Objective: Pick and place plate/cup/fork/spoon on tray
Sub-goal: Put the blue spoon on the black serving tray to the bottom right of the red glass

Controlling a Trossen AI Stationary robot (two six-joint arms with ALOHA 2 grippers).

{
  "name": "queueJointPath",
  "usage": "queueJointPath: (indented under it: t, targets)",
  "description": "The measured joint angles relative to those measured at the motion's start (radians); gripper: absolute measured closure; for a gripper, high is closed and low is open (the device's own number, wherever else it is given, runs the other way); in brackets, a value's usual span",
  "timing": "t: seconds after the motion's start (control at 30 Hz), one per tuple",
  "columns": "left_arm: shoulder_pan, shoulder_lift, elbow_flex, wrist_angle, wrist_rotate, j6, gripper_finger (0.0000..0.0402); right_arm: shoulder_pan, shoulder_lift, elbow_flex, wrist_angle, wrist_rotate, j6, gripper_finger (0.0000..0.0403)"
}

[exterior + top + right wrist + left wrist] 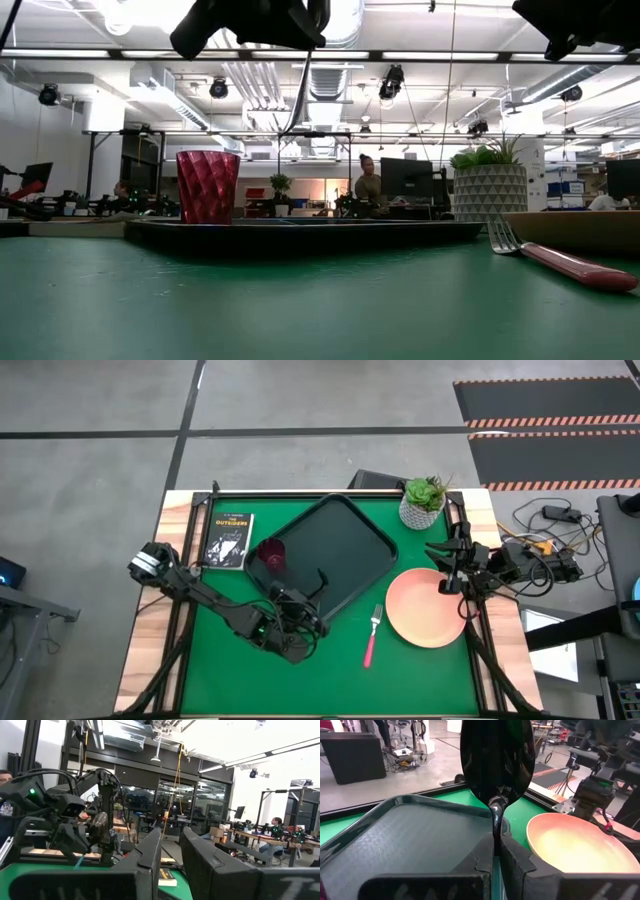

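Your left claw (318, 582): raised over the near edge of the tray (345, 535), fingers (512, 862) pressed together on the neck of the spoon (496, 760). In your left wrist view the spoon's bowl stands above the fingers, with the tray and the plate beyond it.

Your right claw (440, 568): hangs over the far edge of the plate (425, 615), close to the potted plant (423, 503). In your right wrist view its fingers (150, 855) stand slightly apart with nothing between them, and they face your left arm.

Items on your green tabletop (220, 670):

- Tray: black, lying at an angle near the middle and far side.
- Cup (272, 554): dark red, upright, on the tray at its left corner, next to the book (229, 541).
- Plate: peach-pink, on the tabletop to the right of the tray, off it.
- Fork (373, 636): pink handle, lying on the tabletop between the tray's near corner and the plate, just beside the plate's left rim, tines pointing to the far side.
- Book: small, black, flat at the far left.
- Potted plant: white pot with green leaves, at the far right, beyond the plate.

In your low view, people sit at desks in the room behind.
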Motion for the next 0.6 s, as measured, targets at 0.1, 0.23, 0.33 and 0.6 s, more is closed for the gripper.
queueJointPath:
  t: [0.1,0.23,0.33,0.6]
  targets:
    - [0.004,0.002,-0.001,0.005,0.0,0.0,0.0401,0.0,0.0,0.0,0.0,0.0,0.0,0.0339]
    - [0.014,0.032,-0.002,0.047,0.0,0.006,0.0401,0.0,0.0,0.0,0.002,0.0,0.0,0.0339]
    - [0.026,0.062,-0.002,0.085,0.001,0.007,0.0401,0.0,0.0,0.0,0.005,0.0,0.0,0.0339]
    - [0.059,0.111,0.002,0.16,0.016,0.033,0.0401,0.0,0.0,0.0,0.007,-0.004,0.0,0.0339]
